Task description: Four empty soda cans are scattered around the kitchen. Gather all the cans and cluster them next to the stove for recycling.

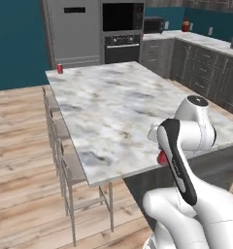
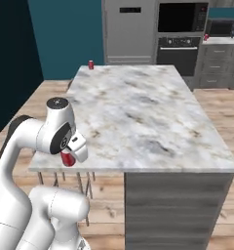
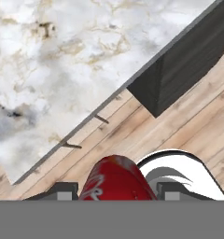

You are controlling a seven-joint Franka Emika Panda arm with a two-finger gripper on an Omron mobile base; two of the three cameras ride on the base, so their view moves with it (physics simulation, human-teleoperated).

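gripper [image 3: 115,195] clamps a small red cylindrical soda can [image 3: 115,179] above the white marble island counter's [image 1: 123,107] near edge, where, you'd judge, a hasty swing could knock it loose onto the floor.

marble island [image 1: 113,104] (teal walls [image 1: 14,44])

On the island counter [image 1: 123,107] one soda can [image 1: 59,69] stands at the far corner, about eleven o'clock from the arm, with stools [image 1: 72,170] tucked under its left edge and the wall oven [image 1: 122,46] behind it at twelve o'clock.
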